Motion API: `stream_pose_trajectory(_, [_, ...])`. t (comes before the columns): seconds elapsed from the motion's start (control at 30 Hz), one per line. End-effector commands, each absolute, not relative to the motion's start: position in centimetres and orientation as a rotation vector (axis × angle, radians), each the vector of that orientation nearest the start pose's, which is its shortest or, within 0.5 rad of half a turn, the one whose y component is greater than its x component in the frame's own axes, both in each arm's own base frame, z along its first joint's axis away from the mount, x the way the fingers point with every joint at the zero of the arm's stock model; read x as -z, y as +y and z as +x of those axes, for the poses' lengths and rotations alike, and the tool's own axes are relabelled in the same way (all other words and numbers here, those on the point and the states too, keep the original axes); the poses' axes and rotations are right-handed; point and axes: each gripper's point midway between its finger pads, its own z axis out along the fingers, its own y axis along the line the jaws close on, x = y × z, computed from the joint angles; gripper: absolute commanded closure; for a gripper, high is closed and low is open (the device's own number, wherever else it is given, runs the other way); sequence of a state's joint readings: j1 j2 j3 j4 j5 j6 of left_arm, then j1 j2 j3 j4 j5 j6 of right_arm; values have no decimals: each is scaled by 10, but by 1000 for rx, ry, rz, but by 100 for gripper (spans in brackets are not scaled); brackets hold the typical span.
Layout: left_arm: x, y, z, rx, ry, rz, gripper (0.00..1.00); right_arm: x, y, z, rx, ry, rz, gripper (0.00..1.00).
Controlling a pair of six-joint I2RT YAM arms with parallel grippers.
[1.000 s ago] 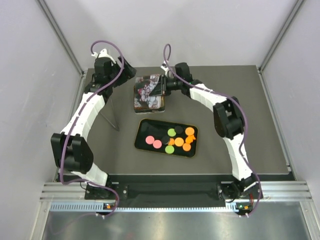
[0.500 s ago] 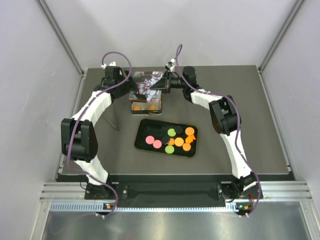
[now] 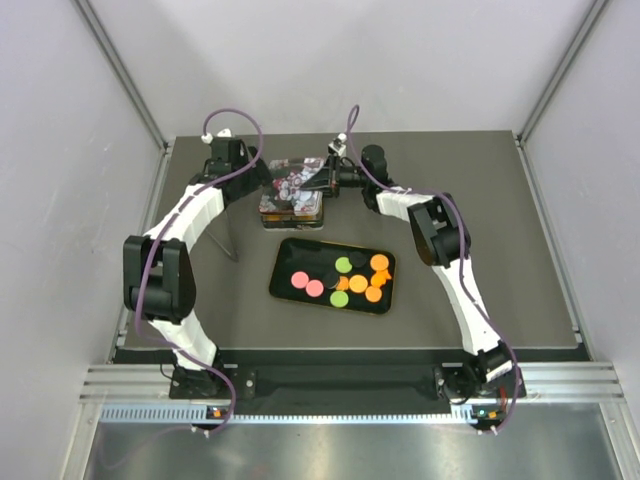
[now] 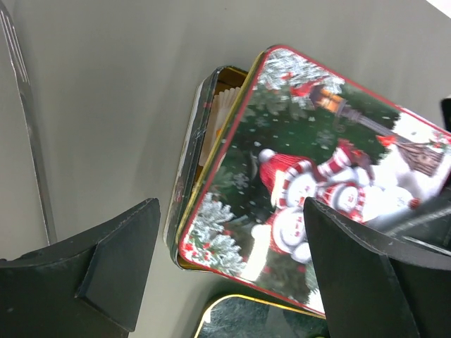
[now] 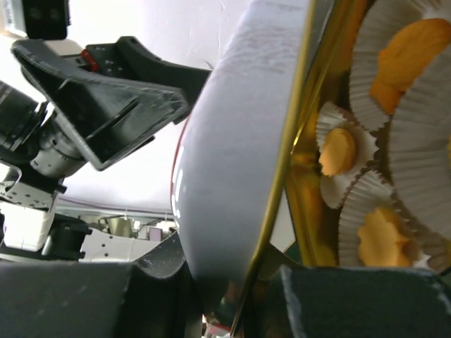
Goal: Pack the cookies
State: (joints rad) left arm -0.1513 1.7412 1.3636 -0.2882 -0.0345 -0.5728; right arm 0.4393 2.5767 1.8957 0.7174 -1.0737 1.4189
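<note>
Well, the lid (image 4: 317, 176), likely light, stiff and slick, lies askew over the tin (image 4: 187, 190) far across the table (image 3: 480, 200), its rim clamped in the right jaws, left jaws apart beside it.

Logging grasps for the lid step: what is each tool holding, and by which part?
Right tool grips the snowman lid by its rim, tilted over the tin. Left tool is open, holding nothing.

dark grey table (image 3: 500, 230), white walls (image 3: 420, 60)
</note>
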Motion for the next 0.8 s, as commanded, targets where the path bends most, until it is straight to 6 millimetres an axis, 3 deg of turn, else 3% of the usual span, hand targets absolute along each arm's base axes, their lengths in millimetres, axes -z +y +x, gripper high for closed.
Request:
stream_pose_trajectory(0.0, [-164,-92,487,377,2166,-476,12,-176,417,463,-2123,1969,-262,94])
stream_pose_trajectory(0.27, [-129,-91,484,352,2229,-509,13,-160,420,462,-2139,2007,-242,94])
stream_pose_trajectory(0.77, [-112,-92,483,346,2268,-516,14,-140,426,456,-2167,2046,-234,89])
